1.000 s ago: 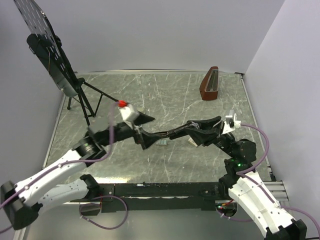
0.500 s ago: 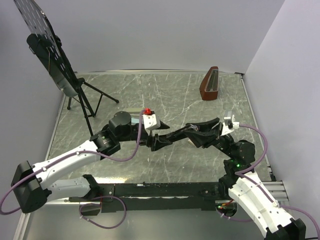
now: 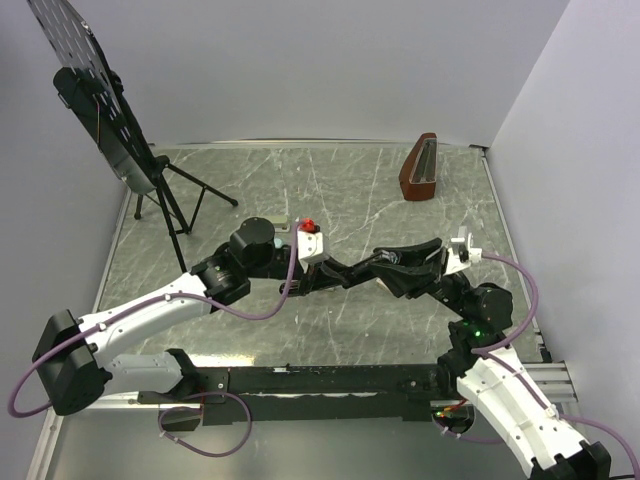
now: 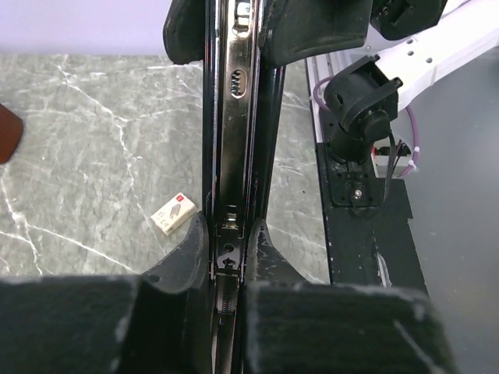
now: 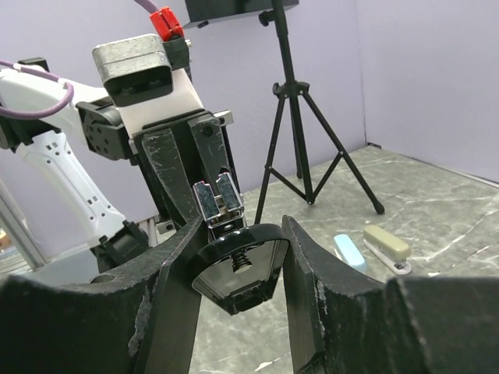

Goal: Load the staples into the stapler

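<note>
Left jaws and right jaws each seemingly clamp the slim glossy-black stapler [image 4: 236, 117]

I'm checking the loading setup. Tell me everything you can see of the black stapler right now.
The stapler is slim and glossy black. It is opened, with its silvery metal rail exposed and an oval slot in it. It is held in mid-air between the arms: the left end effector pinches the rail, and the right end effector grips the black body.
</note>
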Tool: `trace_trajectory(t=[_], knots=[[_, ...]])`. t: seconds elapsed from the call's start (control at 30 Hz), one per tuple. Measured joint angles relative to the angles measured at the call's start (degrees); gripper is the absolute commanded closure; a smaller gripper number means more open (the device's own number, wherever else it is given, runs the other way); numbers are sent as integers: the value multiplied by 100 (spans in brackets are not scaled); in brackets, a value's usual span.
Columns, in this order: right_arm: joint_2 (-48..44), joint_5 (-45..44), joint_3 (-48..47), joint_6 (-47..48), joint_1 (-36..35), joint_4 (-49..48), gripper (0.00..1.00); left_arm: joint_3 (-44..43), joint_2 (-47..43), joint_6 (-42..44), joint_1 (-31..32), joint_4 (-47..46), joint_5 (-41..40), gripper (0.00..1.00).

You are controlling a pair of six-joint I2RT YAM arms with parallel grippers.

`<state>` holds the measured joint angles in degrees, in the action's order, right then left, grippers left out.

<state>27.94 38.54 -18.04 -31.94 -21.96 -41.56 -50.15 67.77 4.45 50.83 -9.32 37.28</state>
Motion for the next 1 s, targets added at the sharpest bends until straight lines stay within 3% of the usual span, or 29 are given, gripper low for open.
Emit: trace_trajectory(t=[0.2,0.33,0.37,0.57,0.73,1.0], knots=[[-101,-15,170,-4,0,31,97,-24,0,76,7,258,-46,99],[-186,57,245,74,-2,387,55,-96,-2,229,57,743,-225,99],[-203,79,247,101,-2,529,40,-179,-2,317,68,999,-286,99],[-651,-9,269,492,-2,1661,6,-645,96,846,46,2385,-925,99],[-1255,-649,149,1038,-2,3145,0,-732,374,1333,26,3432,-1558,99],[-1392,-1309,-70,1432,-2,4172,0,-728,1290,1888,498,4625,-2728,99]])
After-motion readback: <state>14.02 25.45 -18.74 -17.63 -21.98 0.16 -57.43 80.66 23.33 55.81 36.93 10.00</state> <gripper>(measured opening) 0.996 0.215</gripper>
